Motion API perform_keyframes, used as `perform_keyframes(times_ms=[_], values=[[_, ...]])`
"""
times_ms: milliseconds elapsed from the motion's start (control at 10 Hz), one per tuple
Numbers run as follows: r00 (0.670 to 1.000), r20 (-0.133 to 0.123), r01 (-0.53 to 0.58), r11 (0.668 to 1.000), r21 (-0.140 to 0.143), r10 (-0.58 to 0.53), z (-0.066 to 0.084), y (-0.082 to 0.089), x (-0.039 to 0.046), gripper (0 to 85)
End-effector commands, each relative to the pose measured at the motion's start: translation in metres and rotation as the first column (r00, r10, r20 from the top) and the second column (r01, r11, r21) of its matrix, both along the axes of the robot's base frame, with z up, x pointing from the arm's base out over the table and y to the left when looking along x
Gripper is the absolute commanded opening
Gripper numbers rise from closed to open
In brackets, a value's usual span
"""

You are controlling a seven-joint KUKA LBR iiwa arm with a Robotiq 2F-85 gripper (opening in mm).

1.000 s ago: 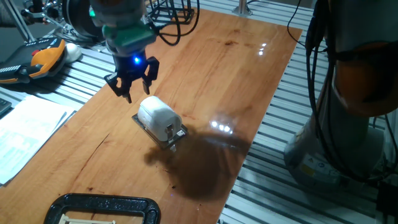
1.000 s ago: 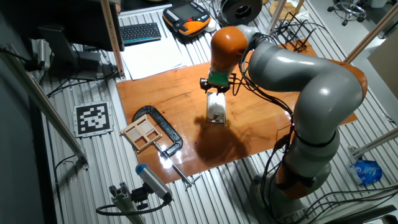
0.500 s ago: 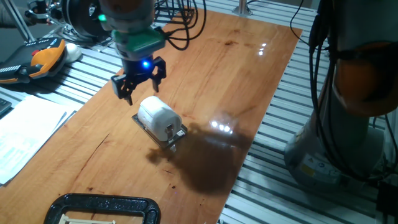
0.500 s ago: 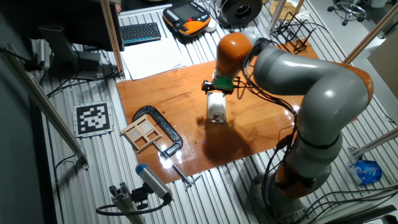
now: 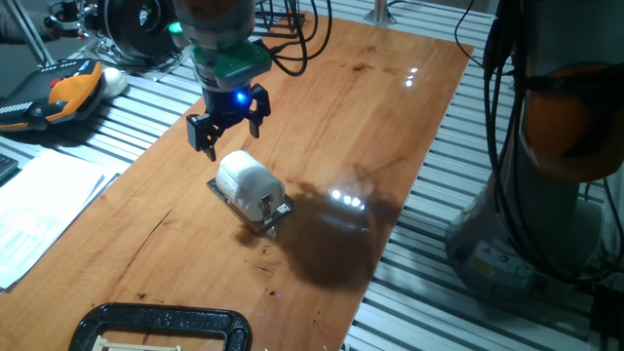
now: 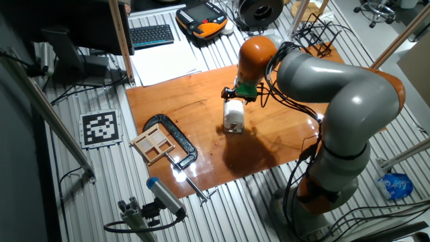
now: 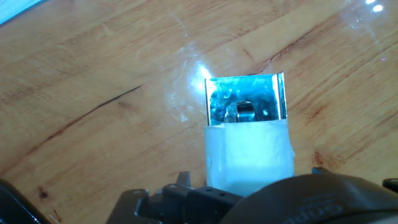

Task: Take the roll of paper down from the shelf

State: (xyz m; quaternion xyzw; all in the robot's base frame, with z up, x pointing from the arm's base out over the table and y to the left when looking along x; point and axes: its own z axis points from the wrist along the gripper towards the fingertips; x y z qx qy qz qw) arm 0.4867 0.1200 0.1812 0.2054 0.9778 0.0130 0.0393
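The gripper (image 5: 230, 125) hangs with its jaws spread and empty. The roll (image 5: 248, 184) lies on its side on the shelf (image 5: 276, 212), just below and to the right of the jaws. It looks light and soft, so grip its round white sides gently. The shelf is flat, shiny metal.
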Motion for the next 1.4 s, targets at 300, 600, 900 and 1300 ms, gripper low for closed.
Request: perform_keyframes(times_ms=[300,600,900,1300], values=[[1.0,-0.001,-0.005,1.0,-0.005,0.005,0.001,0.0,0.0004,85.0],[1.0,-0.009,0.027,0.999,-0.044,-0.028,0.001,0.0,0.0004,85.0],[0.998,-0.031,0.047,0.999,-0.021,-0.048,0.001,0.0,0.0004,85.0],[1.0,-0.017,0.023,0.999,-0.041,-0.023,-0.01,-0.001,0.0011,85.0]])
